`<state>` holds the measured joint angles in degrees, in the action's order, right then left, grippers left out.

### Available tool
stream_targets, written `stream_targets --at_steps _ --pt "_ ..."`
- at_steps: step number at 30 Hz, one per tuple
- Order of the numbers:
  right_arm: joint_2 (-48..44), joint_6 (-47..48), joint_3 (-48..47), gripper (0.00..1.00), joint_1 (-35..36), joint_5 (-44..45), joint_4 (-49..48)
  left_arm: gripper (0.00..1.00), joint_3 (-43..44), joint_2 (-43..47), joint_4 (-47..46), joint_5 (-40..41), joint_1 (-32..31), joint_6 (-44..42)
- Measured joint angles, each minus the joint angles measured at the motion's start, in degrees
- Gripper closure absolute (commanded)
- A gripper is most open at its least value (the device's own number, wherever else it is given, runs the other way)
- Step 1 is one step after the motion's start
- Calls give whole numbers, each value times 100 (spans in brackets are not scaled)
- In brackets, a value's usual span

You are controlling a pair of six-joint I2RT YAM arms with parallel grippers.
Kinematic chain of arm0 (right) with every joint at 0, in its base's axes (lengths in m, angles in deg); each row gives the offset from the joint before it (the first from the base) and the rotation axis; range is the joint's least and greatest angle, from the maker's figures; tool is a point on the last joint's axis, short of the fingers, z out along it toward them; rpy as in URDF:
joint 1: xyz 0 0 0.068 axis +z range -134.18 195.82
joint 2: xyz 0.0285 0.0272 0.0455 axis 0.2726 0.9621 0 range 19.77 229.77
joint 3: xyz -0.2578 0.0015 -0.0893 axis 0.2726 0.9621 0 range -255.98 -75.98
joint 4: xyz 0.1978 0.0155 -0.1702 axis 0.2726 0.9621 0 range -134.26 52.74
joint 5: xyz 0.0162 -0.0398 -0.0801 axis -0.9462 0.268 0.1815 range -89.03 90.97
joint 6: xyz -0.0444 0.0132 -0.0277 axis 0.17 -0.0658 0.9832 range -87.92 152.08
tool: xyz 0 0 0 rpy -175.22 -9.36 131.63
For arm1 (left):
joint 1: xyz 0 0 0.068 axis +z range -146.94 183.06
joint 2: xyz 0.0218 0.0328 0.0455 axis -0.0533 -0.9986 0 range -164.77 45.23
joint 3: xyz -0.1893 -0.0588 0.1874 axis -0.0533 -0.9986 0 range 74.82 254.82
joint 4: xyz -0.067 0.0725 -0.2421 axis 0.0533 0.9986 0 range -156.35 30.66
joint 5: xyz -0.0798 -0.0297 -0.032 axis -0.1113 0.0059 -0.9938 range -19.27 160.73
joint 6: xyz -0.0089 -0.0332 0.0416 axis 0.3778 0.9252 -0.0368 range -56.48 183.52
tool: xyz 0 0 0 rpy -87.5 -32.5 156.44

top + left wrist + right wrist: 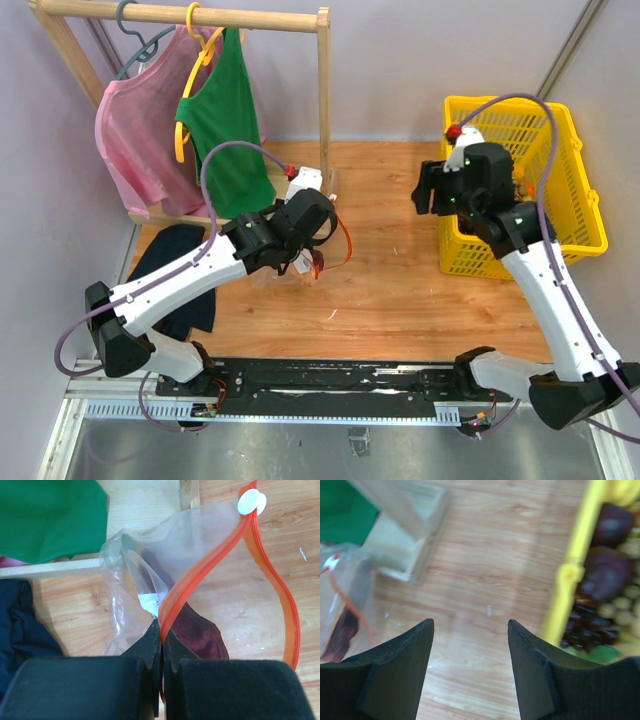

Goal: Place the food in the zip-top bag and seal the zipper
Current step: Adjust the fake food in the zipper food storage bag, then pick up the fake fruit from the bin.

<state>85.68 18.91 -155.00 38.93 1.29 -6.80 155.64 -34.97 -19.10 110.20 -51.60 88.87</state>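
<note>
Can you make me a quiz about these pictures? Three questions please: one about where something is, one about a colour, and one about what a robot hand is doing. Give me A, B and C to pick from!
1. Where is the yellow basket?
A) in the middle of the table
B) at the table's edge on the robot's right side
C) on the robot's left side

2. What colour is the zipper of the zip-top bag?
A) blue
B) green
C) orange-red

3. What is the right gripper doing?
A) open, holding nothing
B) shut on the bag
C) shut on a fruit

Answers:
1 B: the top view shows it standing at the right edge, beside the right arm.
2 C: the left wrist view shows an orange-red strip along the bag's mouth.
3 A: the right wrist view shows it spread wide, with only bare wood in the gap.
</note>
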Motion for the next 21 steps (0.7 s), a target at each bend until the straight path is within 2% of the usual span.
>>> stream_targets --at_steps 4,11,16,21 --pt "87 186 -321 31 -896 74 238 100 -195 31 -155 -127 17 -87" --pt "809 667 -863 12 -2393 -94 293 100 -328 179 -323 -317 35 -166" --pt "1628 975 -1113 8 -3126 -643 278 100 -393 247 -393 -420 92 -205" --pt "2166 1235 -1268 8 -3392 -813 389 100 -417 249 -452 -533 157 -240"
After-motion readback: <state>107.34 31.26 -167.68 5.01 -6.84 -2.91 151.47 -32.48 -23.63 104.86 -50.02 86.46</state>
